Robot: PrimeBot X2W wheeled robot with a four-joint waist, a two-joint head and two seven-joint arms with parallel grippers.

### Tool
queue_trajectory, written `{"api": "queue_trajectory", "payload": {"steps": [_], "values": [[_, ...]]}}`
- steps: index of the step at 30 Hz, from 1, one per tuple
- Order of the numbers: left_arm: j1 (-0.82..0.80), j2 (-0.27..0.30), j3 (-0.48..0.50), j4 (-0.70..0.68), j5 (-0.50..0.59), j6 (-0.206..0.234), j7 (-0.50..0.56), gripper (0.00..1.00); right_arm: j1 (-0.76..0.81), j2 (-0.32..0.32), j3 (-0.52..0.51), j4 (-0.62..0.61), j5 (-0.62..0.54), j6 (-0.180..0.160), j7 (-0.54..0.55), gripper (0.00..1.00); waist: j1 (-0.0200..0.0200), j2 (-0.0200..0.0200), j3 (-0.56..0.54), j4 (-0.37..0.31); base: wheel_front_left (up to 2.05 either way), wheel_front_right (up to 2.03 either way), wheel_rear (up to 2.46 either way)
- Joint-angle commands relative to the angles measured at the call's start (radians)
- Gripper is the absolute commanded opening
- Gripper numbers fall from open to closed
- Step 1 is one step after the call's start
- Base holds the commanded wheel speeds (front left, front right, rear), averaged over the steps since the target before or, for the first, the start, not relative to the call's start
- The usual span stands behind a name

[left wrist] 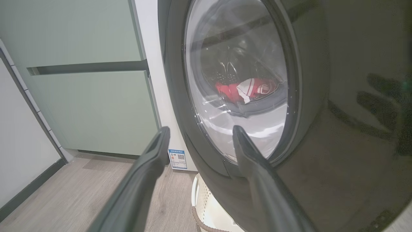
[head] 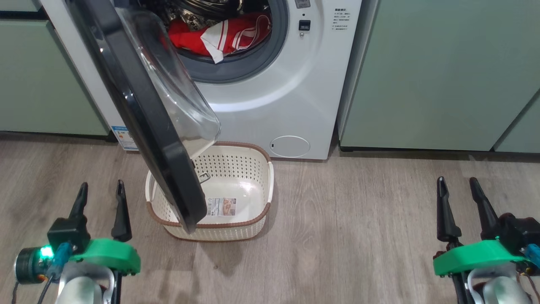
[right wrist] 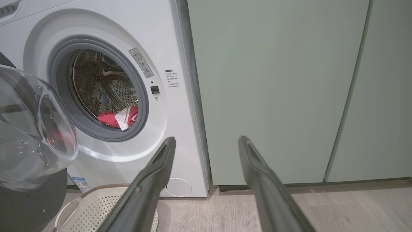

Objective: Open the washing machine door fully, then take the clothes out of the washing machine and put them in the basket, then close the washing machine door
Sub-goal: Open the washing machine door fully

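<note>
The left part of the basket (head: 240, 166) is hidden by the washing machine door (head: 154, 139), swung out at upper left. The clothes (head: 219, 36) are seen in the washing machine (head: 287, 93), whose top is cut off by the frame. The left gripper (head: 102, 185) and right gripper (head: 457, 180) are spread wide at the bottom corners, with nothing held.

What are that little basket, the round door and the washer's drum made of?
The basket looks like cream moulded plastic: even rows of holes, smooth sheen; its brown woven-look rim is probably plastic too. The washing machine door seems a glossy black plastic ring, mirroring the room, around a bulging clear centre, likely glass. The drum looks like perforated, shiny steel.
</note>
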Motion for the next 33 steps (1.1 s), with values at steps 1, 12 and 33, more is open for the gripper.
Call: {"api": "queue_trajectory", "payload": {"steps": [1,12,33], "values": [[-0.051,0.012,0.037,-0.03,0.004,-0.004,-0.006,1.0,-0.013,-0.001,0.017,-0.034,-0.014,0.007,-0.006,1.0,0.0,0.0,0.001,0.001,0.0,0.0,0.0],[-0.083,-0.015,0.143,-0.049,-0.097,-0.011,-0.006,0.0,-0.015,-0.001,0.022,-0.022,-0.02,0.007,-0.006,1.0,0.0,0.0,0.004,-0.001,0.0,0.0,0.0],[-0.226,-0.03,-0.261,-0.662,-0.18,0.046,0.108,0.0,0.005,0.005,-0.005,-0.023,-0.017,0.007,-0.006,1.0,0.0,0.0,0.004,0.015,0.0,0.0,0.0]]}}
